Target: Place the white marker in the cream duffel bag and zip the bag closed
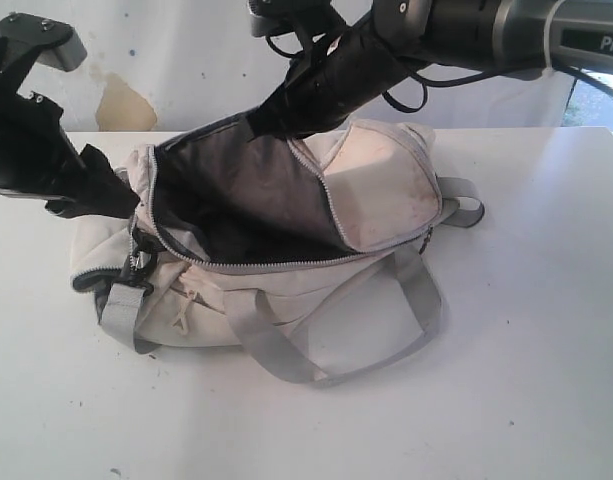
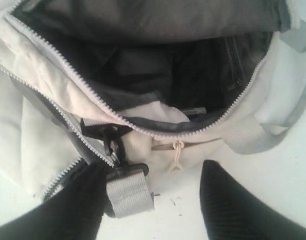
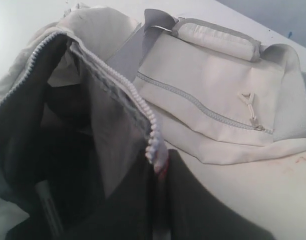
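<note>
Here the cream duffel bag [image 1: 286, 280] lies on the white counter [image 1: 526, 380], closer to the left edge than the right, its long axis running along the near edge. Its main zip gapes wide, showing dark grey lining. The fabric is grubby, with a pinkish smear on the turned-back flap. Grey webbing handles [image 1: 296, 355] sprawl toward the near edge. The right gripper [image 1: 271, 125] comes in from the far side and pinches the bag's far zipper edge, holding it up. The left gripper [image 2: 155, 170] sits at the bag's left end with its fingers spread, and a black clip [image 2: 105, 132] and a strap end lie beside one finger. Deep in the lining shows a slim pale bar, perhaps the white marker [image 3: 45, 207]. It is too dim to tell which way it points.
</note>
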`<state>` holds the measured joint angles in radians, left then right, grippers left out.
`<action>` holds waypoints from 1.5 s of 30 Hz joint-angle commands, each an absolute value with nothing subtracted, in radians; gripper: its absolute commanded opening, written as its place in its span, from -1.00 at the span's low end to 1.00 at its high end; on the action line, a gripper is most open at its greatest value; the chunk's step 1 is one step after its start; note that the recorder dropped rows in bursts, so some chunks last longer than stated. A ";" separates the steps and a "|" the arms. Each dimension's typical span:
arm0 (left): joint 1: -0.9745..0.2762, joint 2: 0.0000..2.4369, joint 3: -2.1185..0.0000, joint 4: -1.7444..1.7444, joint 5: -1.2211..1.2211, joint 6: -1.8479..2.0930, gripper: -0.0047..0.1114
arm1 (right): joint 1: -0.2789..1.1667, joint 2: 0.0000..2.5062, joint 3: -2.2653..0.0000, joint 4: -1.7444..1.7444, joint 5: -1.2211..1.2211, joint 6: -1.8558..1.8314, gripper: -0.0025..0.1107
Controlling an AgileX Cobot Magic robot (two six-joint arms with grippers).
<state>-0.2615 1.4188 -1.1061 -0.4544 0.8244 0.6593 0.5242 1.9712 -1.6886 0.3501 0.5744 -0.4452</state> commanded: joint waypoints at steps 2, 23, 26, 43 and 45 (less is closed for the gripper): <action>-0.261 1.404 -1.113 -0.390 0.870 0.566 0.02 | 0.524 1.957 -1.686 0.346 0.630 -0.443 -0.96; -0.261 1.404 -1.111 -0.260 0.867 0.396 0.02 | 0.597 1.951 -1.686 0.346 0.903 -0.493 0.38; -0.261 1.404 -1.111 -0.260 0.877 0.395 0.02 | 0.597 1.932 -1.686 0.362 0.905 -0.483 0.38; -0.261 1.404 -1.111 -0.345 0.834 0.393 0.02 | 0.597 1.785 -1.686 0.387 1.195 -0.363 0.38; -0.261 1.404 -1.111 -0.362 0.799 0.393 0.02 | 0.597 1.785 -1.686 0.363 1.216 -0.315 0.38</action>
<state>-0.2615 1.4144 -1.1061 -0.3249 0.8475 0.3996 0.5969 1.7960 -1.6886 0.3835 1.1756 -0.3653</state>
